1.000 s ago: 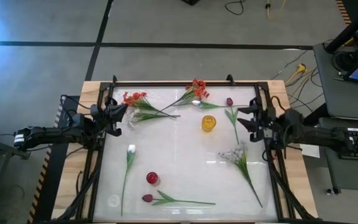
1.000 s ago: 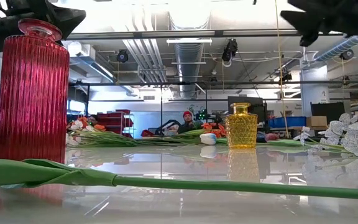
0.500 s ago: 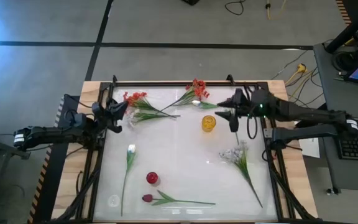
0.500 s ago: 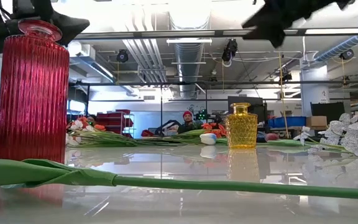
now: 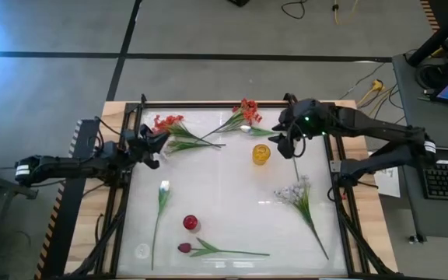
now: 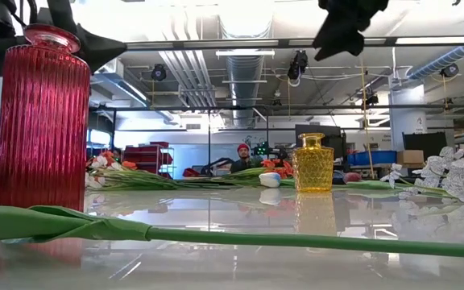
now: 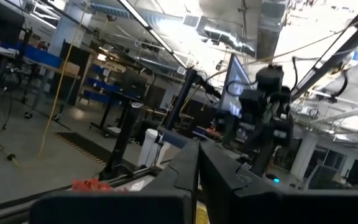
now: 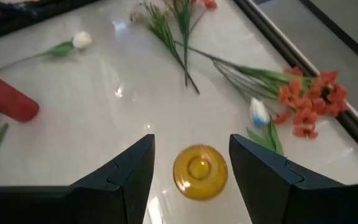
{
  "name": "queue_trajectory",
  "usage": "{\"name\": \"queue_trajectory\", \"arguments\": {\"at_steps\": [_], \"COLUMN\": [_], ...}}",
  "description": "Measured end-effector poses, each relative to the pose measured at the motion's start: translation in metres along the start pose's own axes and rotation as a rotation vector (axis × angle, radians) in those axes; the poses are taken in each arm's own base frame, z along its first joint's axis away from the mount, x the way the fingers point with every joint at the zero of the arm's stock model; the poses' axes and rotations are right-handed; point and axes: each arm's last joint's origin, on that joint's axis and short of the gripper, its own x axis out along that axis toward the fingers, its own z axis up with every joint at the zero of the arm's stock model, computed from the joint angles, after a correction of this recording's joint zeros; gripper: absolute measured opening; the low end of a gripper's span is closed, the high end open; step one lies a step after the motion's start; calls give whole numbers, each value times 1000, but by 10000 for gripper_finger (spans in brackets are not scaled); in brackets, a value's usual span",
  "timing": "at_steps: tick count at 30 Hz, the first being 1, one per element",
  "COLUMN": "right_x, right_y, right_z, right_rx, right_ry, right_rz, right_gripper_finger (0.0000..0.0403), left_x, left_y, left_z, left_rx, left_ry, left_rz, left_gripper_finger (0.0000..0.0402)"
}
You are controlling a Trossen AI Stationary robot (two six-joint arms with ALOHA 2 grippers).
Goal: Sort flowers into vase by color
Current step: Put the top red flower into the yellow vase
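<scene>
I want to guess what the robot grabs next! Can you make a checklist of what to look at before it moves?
1. Right end effector open: ok, fingers apart and empty.
2. Right end effector above the yellow vase: ok in the wrist view.
3. Yellow vase upright and empty: ok.
4. Red vase upright: ok.
5. Flowers out of vases: ok, orange-red flowers, white rose and maroon tulip all lie on the table.
6. Left end effector open: no, it is shut.
</scene>
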Motion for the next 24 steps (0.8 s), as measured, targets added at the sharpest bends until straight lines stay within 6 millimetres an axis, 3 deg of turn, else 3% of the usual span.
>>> {"name": "queue_trajectory", "arguments": {"at_steps": [11,17,24], "right_x": [18,33,44], "right_y": [0,-29,-63], "right_z": [15,-3,-29], "right_rx": [160,346,485], "right_ry": [102,333,456], "right_rz": [-50,-254,-337], "right_gripper_finger": [199,199,199], "left_x": [1,1,1], "left_y": [0,0,0], "left_z": [-1,-1,-1], "left_rx": [7,7,8], "left_ry": [5,3,7], "left_rz": [2,2,2], "left_gripper_finger": [0,0,0]}}
